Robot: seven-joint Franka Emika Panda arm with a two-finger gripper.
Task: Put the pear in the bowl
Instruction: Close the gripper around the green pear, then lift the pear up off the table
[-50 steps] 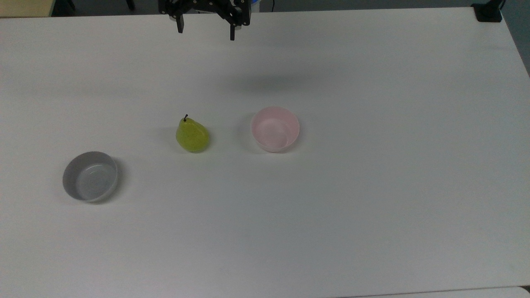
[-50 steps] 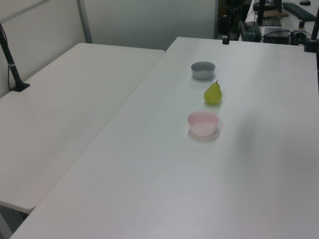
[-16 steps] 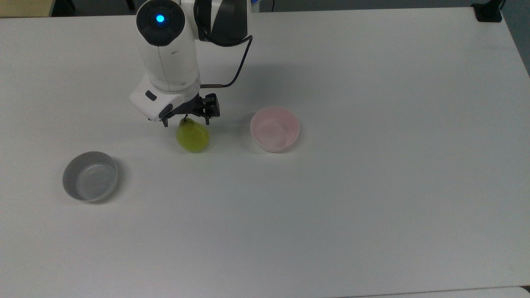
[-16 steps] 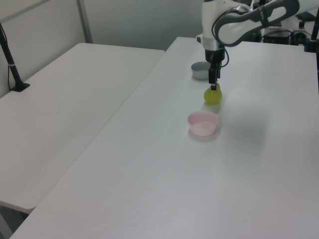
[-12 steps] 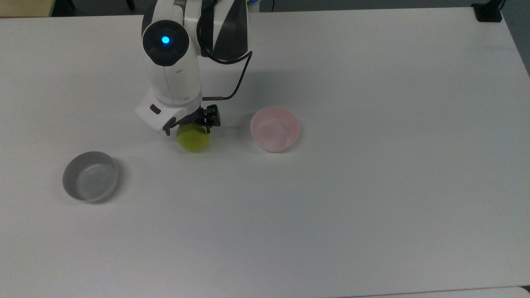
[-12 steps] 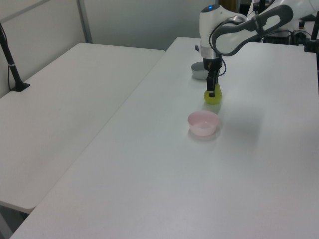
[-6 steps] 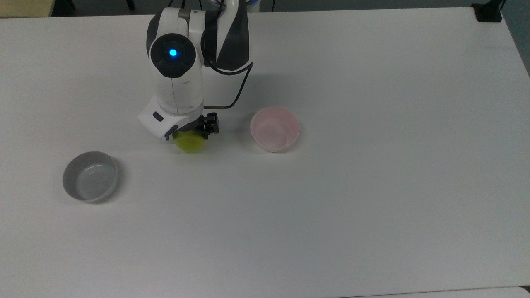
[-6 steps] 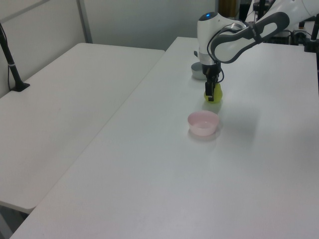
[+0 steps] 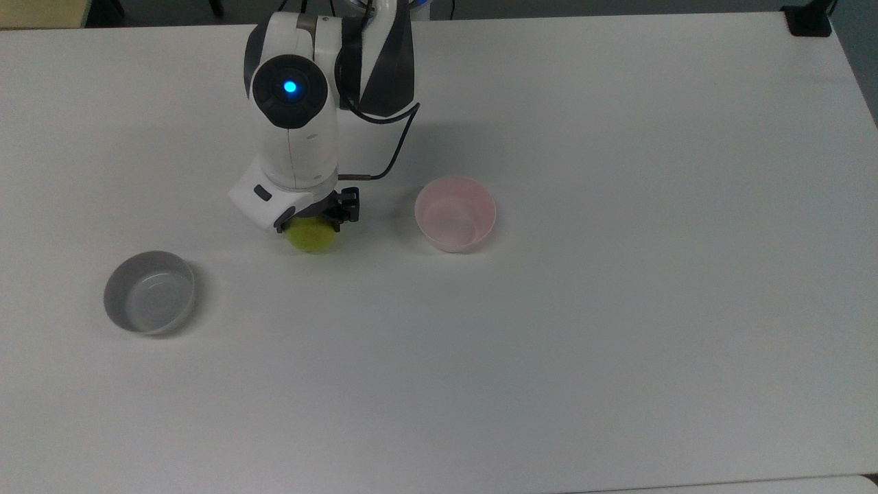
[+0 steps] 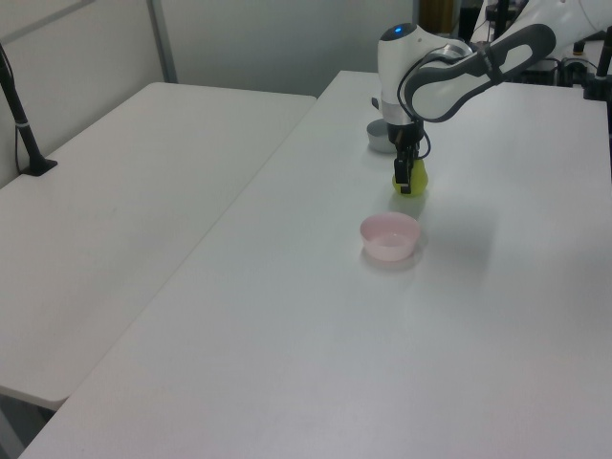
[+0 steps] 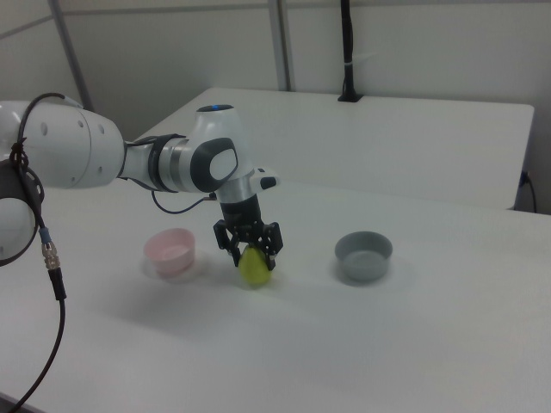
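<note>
Barely started tbh: the gripper (image 11: 247,249) sits down over the pear (image 11: 255,267) on the table (image 9: 617,343), fingers straddling it but can't tell if they're pinching yet, and the pink bowl (image 9: 455,213) nearby sits empty.

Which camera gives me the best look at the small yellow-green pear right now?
The right view: the small yellow-green pear shows between the hand's fingers. The top view leaves a lower sliver under the wrist; the left view shows it partly behind a finger.
</note>
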